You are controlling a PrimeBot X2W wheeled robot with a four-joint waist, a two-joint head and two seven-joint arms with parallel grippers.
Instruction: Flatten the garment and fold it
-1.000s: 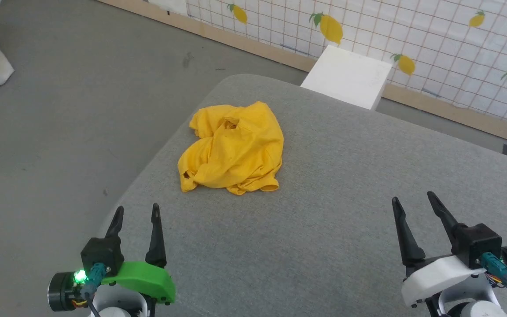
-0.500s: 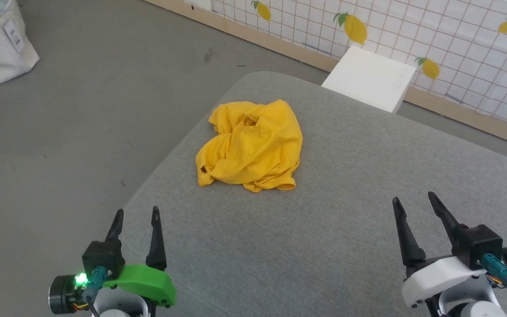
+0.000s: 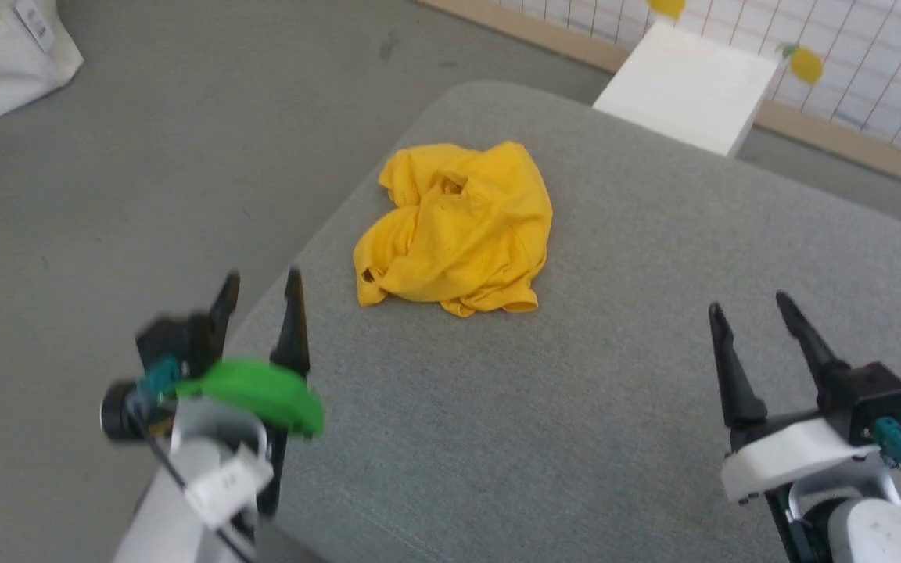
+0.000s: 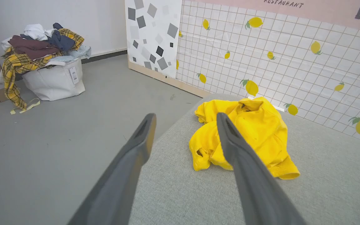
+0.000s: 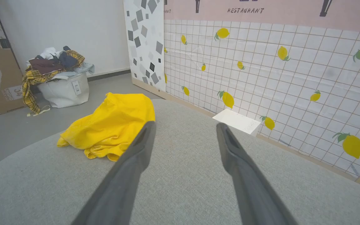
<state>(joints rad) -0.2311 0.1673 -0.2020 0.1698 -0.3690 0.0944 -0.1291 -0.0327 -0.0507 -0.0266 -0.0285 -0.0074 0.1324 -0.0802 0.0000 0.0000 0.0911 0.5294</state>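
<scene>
Hovering over the near part of the bench [image 3: 576, 407], both arms are empty. The left end effector [image 3: 261, 274] hangs at the bench's left edge with its fingers spread wide, though it looks blurred in the head view. The right end effector [image 3: 746, 301] is just as wide open, gripping nothing, and sits well off to the right.

Farther in, the garment [image 3: 458, 231] lies on the bench as a crumpled yellow heap toward the far left corner. It is apart from both end effectors and nearer the left one. Only plain yellow cloth shows (no print can be seen), with a rolled hem along its near side.

Flattening has not begun, so this looks like the approach before a first grasp. The next move probably calls for the left arm alone to reach forward to the heap, while the right stays empty, well off to the right.

Beyond the bench stand a white box [image 3: 685, 86] and a lemon-patterned wall [image 5: 292, 78]. A laundry bag [image 4: 55, 82] sits on the floor, far left.
</scene>
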